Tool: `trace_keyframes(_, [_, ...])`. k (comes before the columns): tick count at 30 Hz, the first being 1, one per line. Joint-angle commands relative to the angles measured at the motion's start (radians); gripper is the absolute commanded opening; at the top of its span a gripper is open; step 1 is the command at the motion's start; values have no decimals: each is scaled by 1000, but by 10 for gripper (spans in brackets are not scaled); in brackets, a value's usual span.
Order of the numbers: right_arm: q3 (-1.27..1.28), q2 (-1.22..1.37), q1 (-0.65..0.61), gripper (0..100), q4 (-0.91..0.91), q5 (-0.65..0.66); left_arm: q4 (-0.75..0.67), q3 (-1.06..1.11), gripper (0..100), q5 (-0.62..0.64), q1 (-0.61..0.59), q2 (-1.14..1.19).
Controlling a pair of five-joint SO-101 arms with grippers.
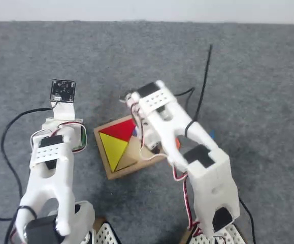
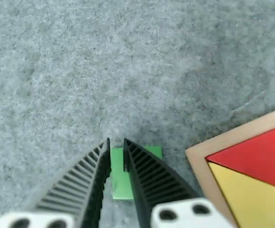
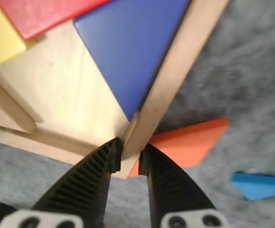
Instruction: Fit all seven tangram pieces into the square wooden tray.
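— Where is the left gripper (image 2: 117,140) sitting?
— It is hanging low over the grey carpet (image 2: 128,57). Its fingers (image 2: 149,180) are standing a thin slit apart, not touching each other. The green piece (image 2: 117,175) is lying flat under them. Green is showing through the slit and again just beside one finger, close to its tip.
— And past the tips?
— A corner of the wooden tray (image 2: 237,137) is sitting near the green piece but apart from it. The red triangle (image 2: 260,152) and the yellow triangle (image 2: 251,194) are lying inside it, meeting along one edge.
— What is the right gripper (image 3: 130,146) doing?
— Its fingers are pinching the tray's wall next to a corner, one over the bare floor inside, the other outside. Just beyond them a blue triangle (image 3: 132,42) is lying in the tray, one side along that wall and its point aiming at the corner. Outside the wall an orange piece (image 3: 184,142) is lying on the carpet against the tray. A light blue piece (image 3: 260,183) is lying farther out, apart.
— From above?
— The right arm (image 1: 187,142) is hanging over the tray's right side.
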Motion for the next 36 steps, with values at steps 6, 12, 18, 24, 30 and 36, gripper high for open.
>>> trace_keyframes(6, [14, -108, -96, 240, 18, -84, 9, -13, 48, -15, -6, -18])
trace_keyframes(12, [-8, -211, -77, 245, -30, 12, 74, -12, 48, -17, -40, -84])
trace_keyframes(18, [49, -170, -51, 245, -208, 54, 72, 160, 47, -23, -17, -361])
trace_keyframes(24, [49, -104, -71, 245, -303, 58, 98, 308, 47, 43, -109, -657])
trace_keyframes(30, [-20, -15, -70, 246, -292, 58, 172, 369, 47, 6, -66, -801])
trace_keyframes(36, [-160, 67, -71, 246, -229, 63, 172, 389, 44, 0, -32, -824])
